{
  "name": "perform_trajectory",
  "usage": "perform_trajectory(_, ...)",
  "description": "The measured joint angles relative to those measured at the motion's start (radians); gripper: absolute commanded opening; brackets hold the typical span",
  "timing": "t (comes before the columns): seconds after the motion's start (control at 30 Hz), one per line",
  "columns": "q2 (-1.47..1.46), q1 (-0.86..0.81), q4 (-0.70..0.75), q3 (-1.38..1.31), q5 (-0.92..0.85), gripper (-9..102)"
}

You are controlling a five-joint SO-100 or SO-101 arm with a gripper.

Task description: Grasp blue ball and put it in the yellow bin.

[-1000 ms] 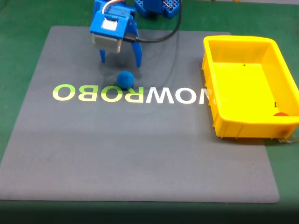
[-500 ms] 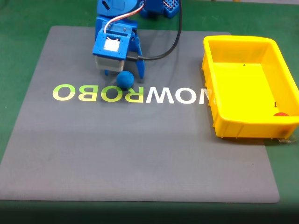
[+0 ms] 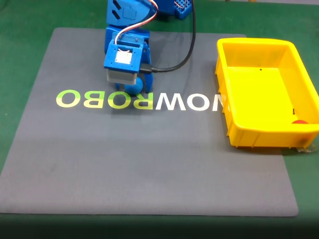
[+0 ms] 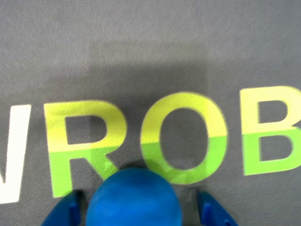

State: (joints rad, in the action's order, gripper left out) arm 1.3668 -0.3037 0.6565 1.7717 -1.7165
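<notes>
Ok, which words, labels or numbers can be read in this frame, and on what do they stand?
"ROBO": yellow-green letters printed on the grey mat, upside down in the fixed view, partly covered by the gripper.
"NOW" or "WOW": white letters on the mat beside it; which cannot be told.
Yellow bin, blue ball: no text.

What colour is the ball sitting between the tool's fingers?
Bright blue, plain and unmarked; the blue ball shows best in the wrist view.

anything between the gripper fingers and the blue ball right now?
No. In the wrist view the blue ball sits between the gripper fingers, with just thin strips of bare grey mat either side.
</notes>
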Motion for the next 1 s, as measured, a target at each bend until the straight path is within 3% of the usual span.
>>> perform_trajectory(0.07, 0.0, 0.011, -0.002, -0.005, 0.009, 0)
perform_trajectory(0.43, 0.005, 0.018, -0.014, -0.005, 0.017, 0)
perform_trajectory(0.6, 0.146, 0.041, -0.061, -0.003, 0.02, 0)
perform_trajectory(1.0, 0.471, 0.357, -0.098, -0.005, 0.117, 0)
